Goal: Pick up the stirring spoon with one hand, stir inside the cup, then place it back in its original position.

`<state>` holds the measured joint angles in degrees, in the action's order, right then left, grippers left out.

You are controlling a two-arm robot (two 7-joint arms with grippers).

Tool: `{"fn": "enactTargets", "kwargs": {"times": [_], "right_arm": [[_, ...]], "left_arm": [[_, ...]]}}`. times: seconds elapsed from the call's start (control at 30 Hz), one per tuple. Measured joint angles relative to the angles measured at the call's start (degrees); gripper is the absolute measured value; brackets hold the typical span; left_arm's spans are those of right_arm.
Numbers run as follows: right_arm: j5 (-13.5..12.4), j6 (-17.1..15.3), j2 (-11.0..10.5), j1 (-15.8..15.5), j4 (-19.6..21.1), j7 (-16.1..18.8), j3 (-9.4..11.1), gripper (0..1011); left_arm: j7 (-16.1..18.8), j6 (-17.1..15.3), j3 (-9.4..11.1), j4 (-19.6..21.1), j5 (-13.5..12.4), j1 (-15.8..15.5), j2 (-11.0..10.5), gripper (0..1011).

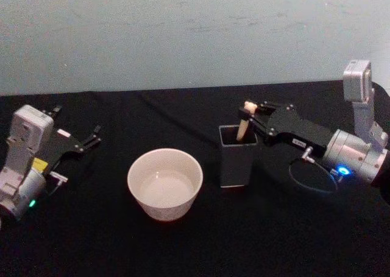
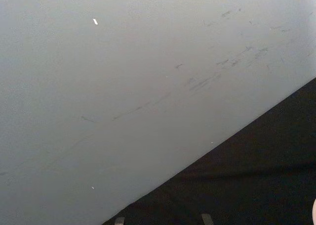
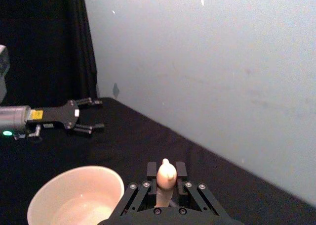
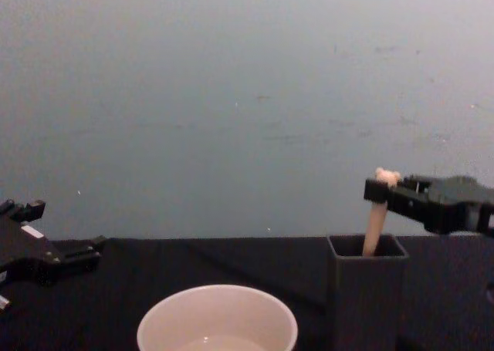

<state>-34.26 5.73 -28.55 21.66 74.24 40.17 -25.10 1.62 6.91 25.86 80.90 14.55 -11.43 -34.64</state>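
The pick-up was judged to be the step in hand. The right gripper (image 1: 251, 114), extended from the right edge of the desk (image 1: 274, 240), was seen clenched on the pale handle of the stirring spoon (image 1: 244, 123) just below its bear head. In the right wrist view that head was framed tightly between the two fingers (image 3: 152, 169). The spoon was stood almost upright, leaning slightly, in the dark square holder (image 1: 237, 164), which was set a little right of the desk's middle. Its neck and bowl were hidden inside the holder. The next move was judged to call for a straight lift until the bowl was clear of the holder's rim. A carry toward the desk's left would then be needed, to bring the spoon over the cup (image 1: 164, 211). The cup was placed near the holder but apart from it, close to the desk's middle and slightly nearer the front edge. The left gripper (image 1: 94, 137) was parked by the left edge, fingers spread and nothing held.
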Motion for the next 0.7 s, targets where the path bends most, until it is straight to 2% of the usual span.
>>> {"fn": "enactTargets", "kwargs": {"times": [0.33,0.7], "right_arm": [[1.4,3.5,-1.5,-0.7,4.7,-0.2,1.4,216],[1.7,5.1,-2.6,-1.7,8.7,-1.5,3.6,215]], "left_arm": [[0.0,0.0,0.0,0.0,0.0,0.0,0.0,1001],[0.0,0.0,0.0,0.0,0.0,0.0,0.0,1001]]}}
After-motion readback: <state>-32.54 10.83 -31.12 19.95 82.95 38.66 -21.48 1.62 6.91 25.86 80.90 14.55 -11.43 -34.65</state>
